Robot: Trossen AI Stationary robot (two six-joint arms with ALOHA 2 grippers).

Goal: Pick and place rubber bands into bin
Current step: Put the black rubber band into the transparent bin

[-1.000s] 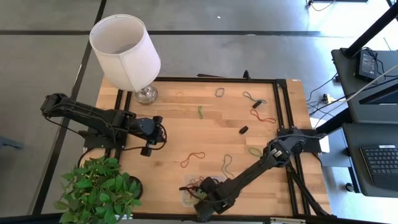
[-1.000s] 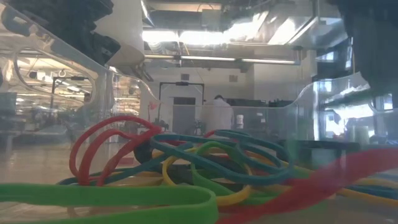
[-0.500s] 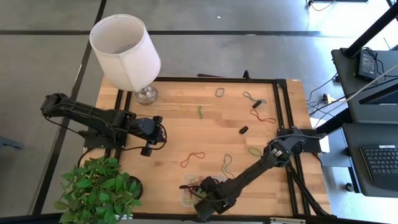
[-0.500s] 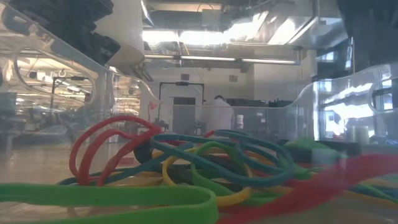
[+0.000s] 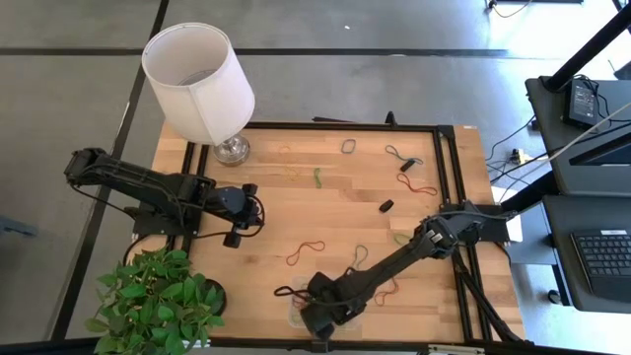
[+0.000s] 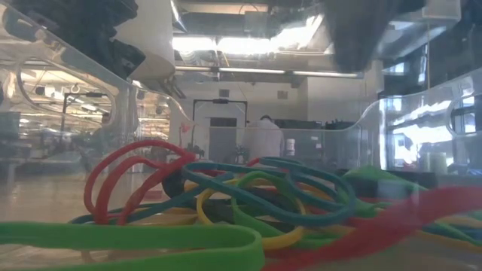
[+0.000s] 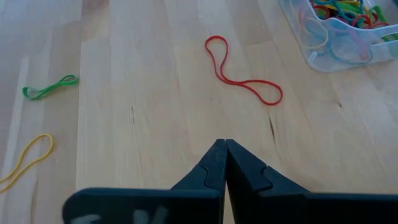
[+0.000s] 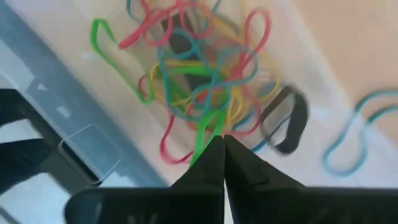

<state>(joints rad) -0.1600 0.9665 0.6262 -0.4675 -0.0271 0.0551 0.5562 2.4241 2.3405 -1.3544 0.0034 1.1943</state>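
The clear bin stands at the table's near edge and holds a tangle of rubber bands in red, green, yellow and teal. My right gripper hangs shut above the bin, pointing down, clear of the pile; a green band lies below its tips. More bands lie loose on the wood: a red one, a green one, a grey one. My left gripper waits shut over the table's left part, with the red band ahead of it.
A white lamp stands at the far left corner and a potted plant at the near left. A small black object and further bands lie right of centre. A teal band lies just outside the bin.
My right gripper has moved a little toward the table's left edge and slightly up over the bin, rolling at the wrist. In the low view, a red band at the bin's right side has sunk flatter onto the pile.
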